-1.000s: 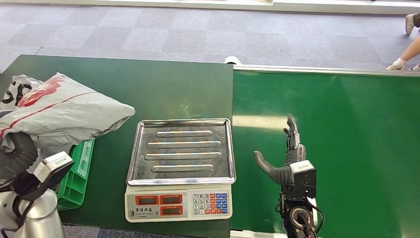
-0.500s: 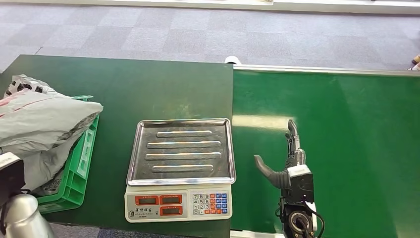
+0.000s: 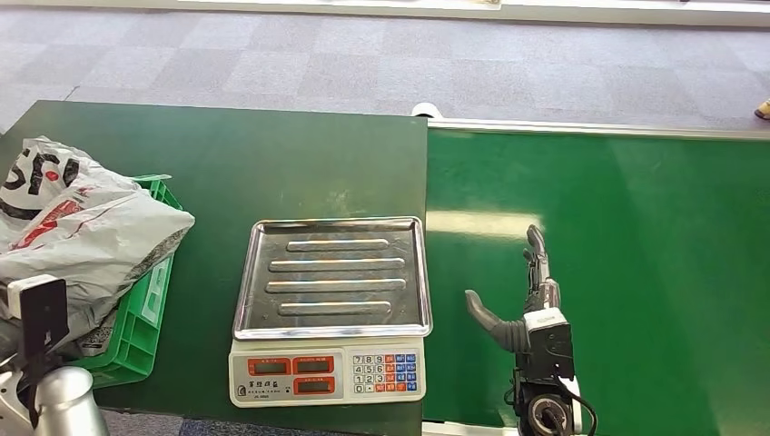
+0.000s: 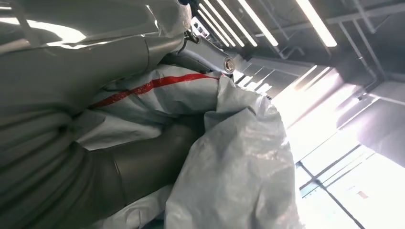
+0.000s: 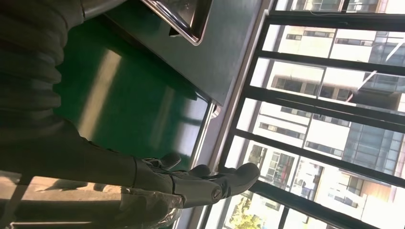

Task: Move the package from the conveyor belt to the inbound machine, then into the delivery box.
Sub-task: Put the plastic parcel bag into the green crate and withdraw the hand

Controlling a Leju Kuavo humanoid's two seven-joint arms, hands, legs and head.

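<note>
While hovering low over the green conveyor belt (image 3: 599, 236), right robot hand (image 3: 531, 295) spread flat, thumb out toward the scale, fingers straight and apart, holding nothing. Just to its left, steel weighing tray (image 3: 333, 275) sitting bare on the scale (image 3: 327, 375), keypad and red displays facing the robot. Further left, on the dark green bench (image 3: 272, 154), grey package (image 3: 77, 241) with red and black print lying slumped in the green delivery box (image 3: 145, 309), bulging over its rim. Left robot hand (image 4: 71, 181) pressed close against the package, thick grey thumb wrapped by crumpled plastic, a red stripe (image 4: 143, 88) running just beside it; cannot tell whether actually gripping. Beyond the bench, grey carpet tiles (image 3: 363, 64).
</note>
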